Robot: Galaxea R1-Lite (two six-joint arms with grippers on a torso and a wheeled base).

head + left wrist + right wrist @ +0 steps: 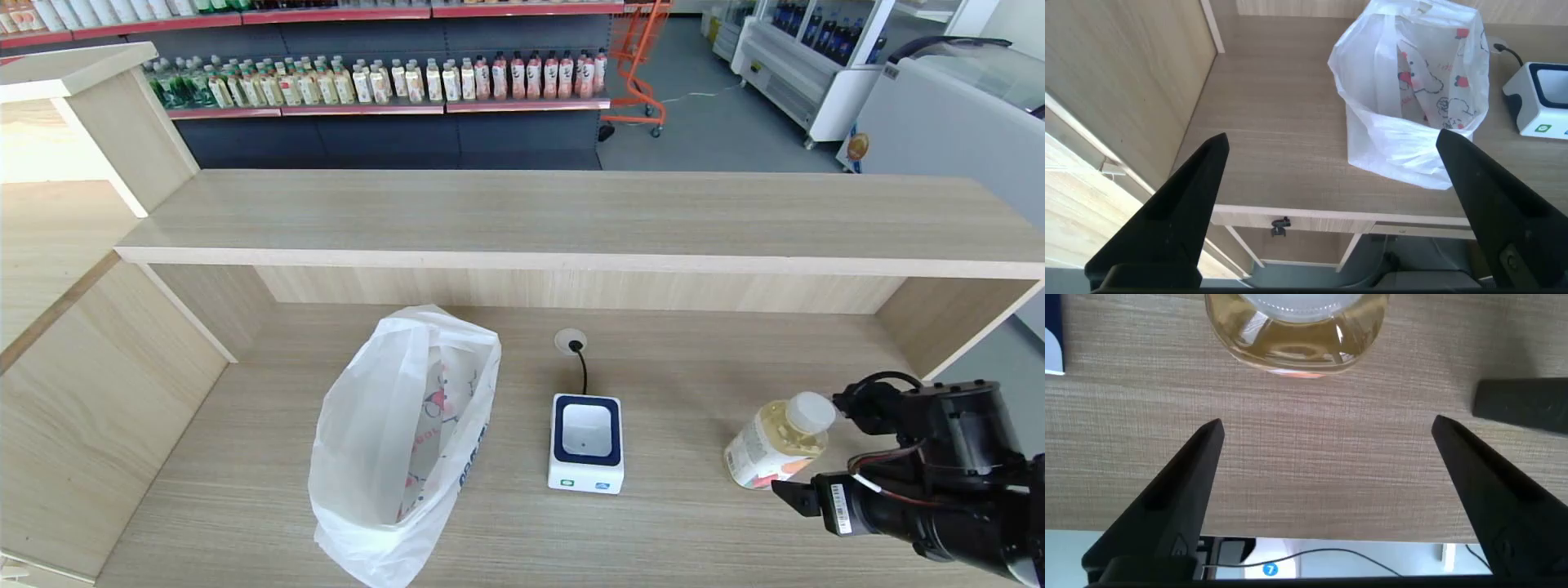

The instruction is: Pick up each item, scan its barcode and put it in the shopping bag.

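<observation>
A white plastic shopping bag (400,441) stands open on the wooden counter, with a printed pattern on its plastic. To its right sits the white and blue barcode scanner (586,441). Farther right a bottle (775,447) of pale yellow drink with a white cap stands near my right arm. My right gripper (820,451) is open, its fingers level with the bottle's cap end. In the right wrist view the bottle (1297,331) stands just beyond the open right gripper (1328,429). My left gripper (1333,140) is open and holds nothing, above the counter's near edge, with the bag (1413,90) ahead.
A raised ledge (571,220) runs along the back of the counter, with side walls at the left (106,408) and right (947,327). The scanner's cable (581,367) runs to a grommet behind it. The scanner's corner (1539,94) shows beside the bag.
</observation>
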